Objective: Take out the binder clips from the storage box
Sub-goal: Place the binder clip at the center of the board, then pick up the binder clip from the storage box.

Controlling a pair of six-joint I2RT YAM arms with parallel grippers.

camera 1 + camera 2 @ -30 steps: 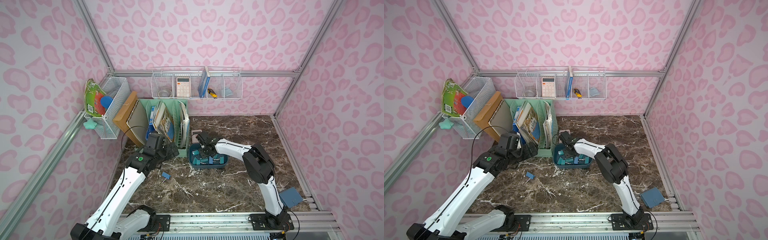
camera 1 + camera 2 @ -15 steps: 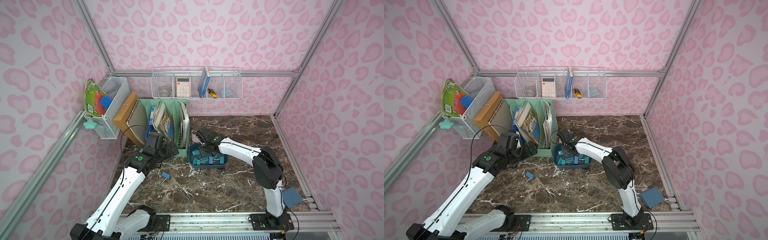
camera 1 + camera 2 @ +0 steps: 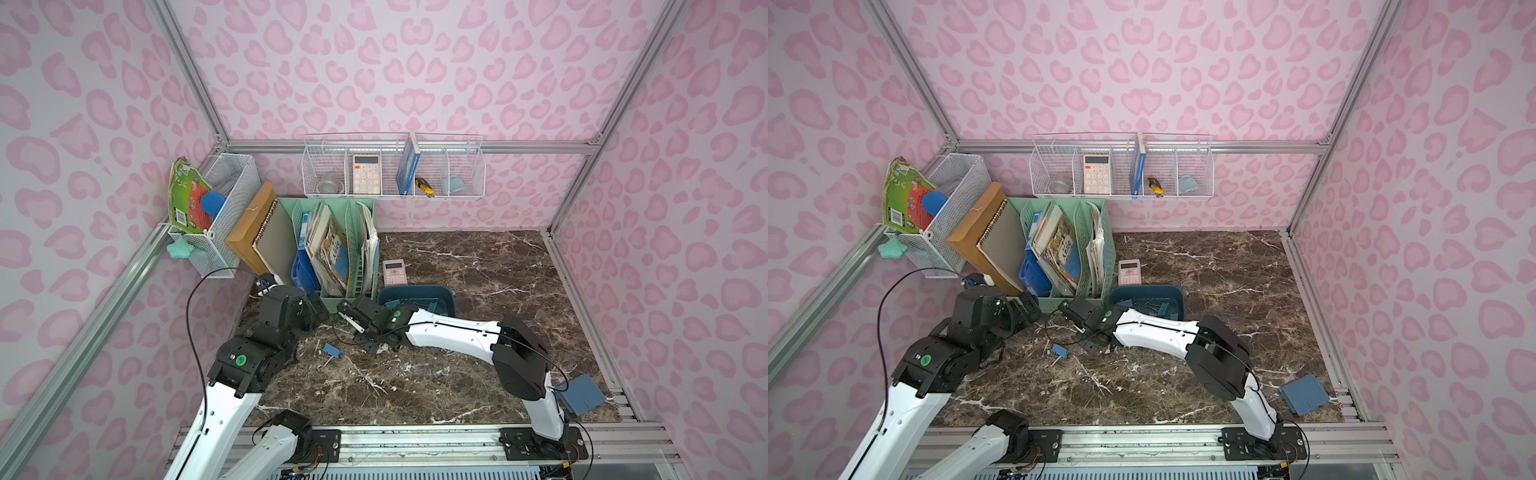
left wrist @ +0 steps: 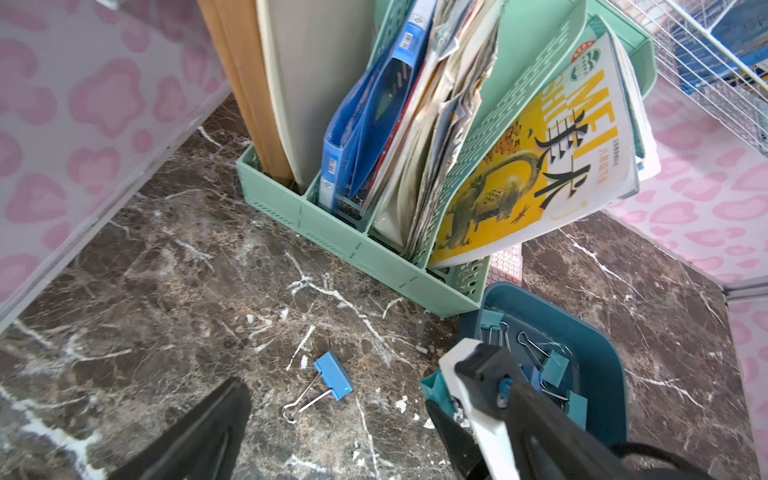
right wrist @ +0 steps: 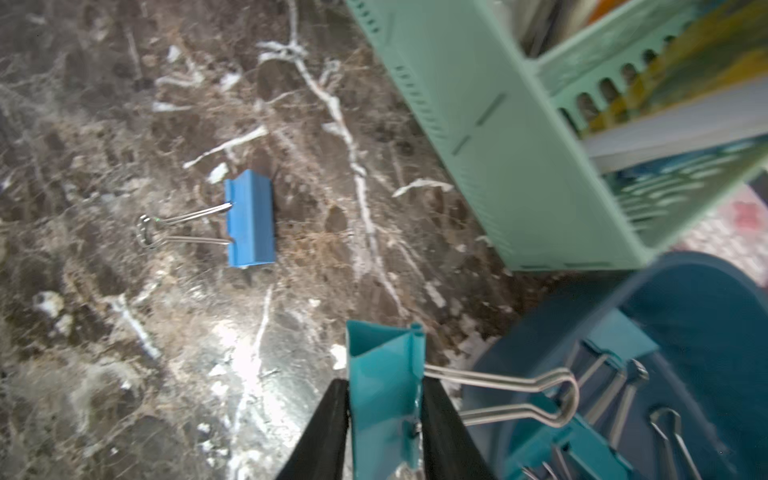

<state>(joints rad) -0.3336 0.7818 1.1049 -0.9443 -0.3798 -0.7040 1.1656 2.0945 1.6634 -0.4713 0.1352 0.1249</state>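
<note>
My right gripper is shut on a teal binder clip, whose wire handles point back toward the storage box. In both top views this gripper hangs just off the left corner of the dark blue storage box. Several more teal binder clips lie inside the box. One blue binder clip lies on the marble in front. My left gripper stands open and empty, close to the right one.
The mint-green file organizer full of books stands right behind both grippers. A pink calculator lies behind the box. A blue-grey pad lies at the front right. White wire baskets hang on the walls.
My right gripper has come left and forward out of the storage box with the teal clip, ending beside the left gripper. The left arm has also moved left and forward.
</note>
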